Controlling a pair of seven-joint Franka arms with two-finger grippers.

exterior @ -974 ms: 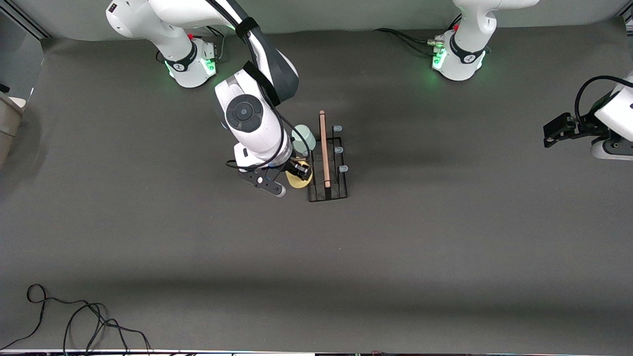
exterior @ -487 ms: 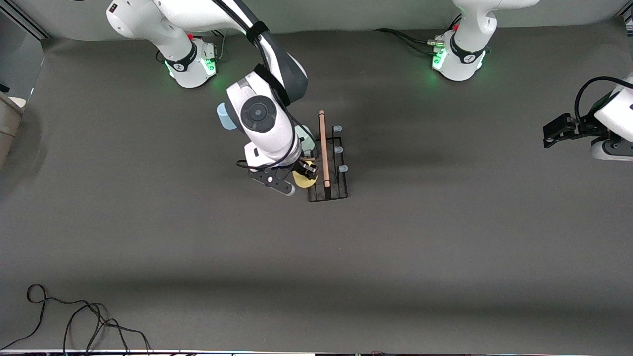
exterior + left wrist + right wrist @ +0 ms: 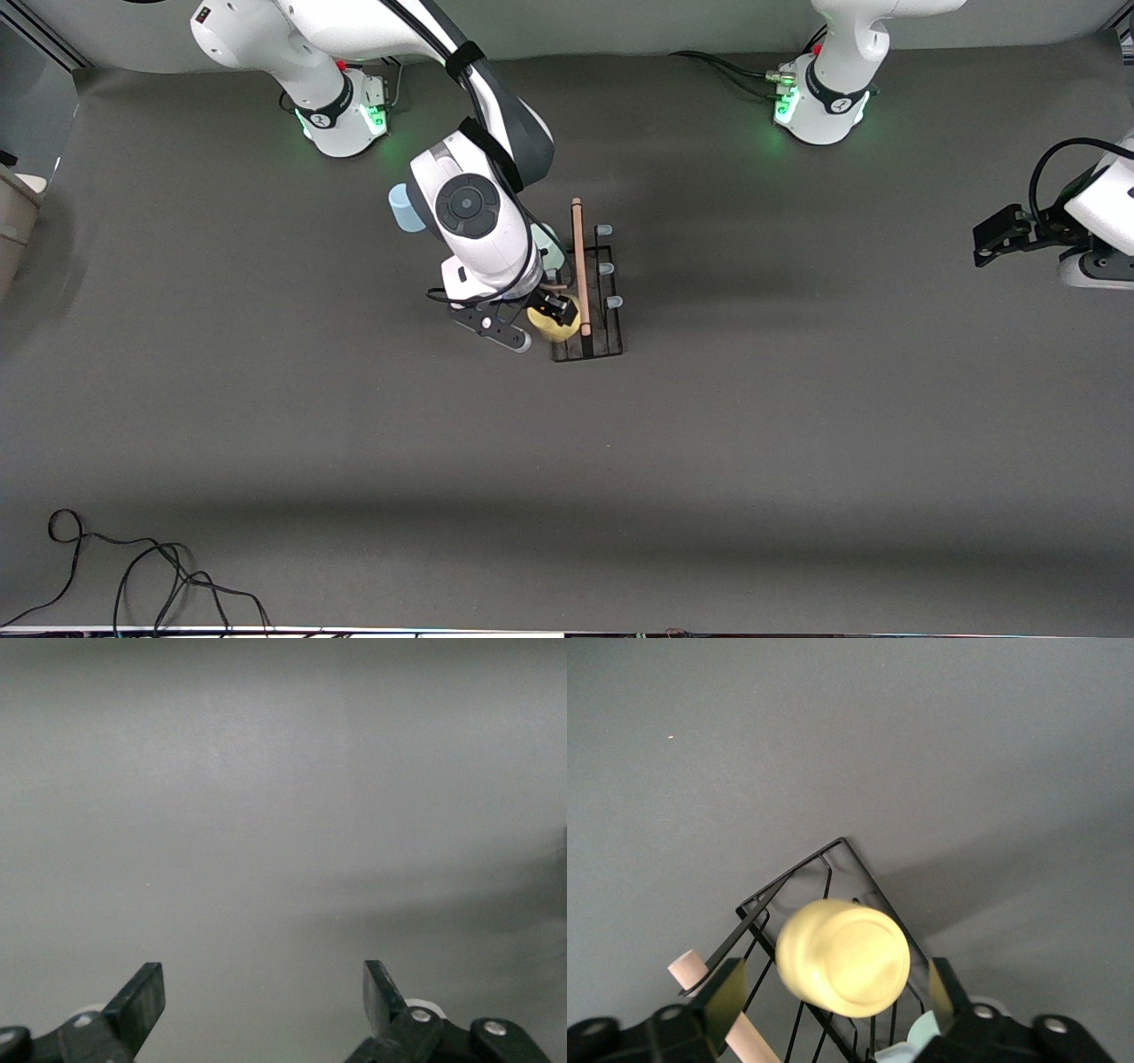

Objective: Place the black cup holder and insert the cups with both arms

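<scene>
Dark grey matte table point(image 3: 797, 461); loose black cable point(image 3: 133, 576) at near edge (tangled); pale wall point(image 3: 620, 27) above.

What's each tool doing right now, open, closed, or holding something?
Left tool: open, holding nothing, waiting at the left arm's end of the table.
Right tool: open around the yellow cup, over the black cup holder.

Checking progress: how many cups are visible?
3: yellow cup and pale green cup on the black cup holder; light blue cup on the table beside the right arm.
</scene>
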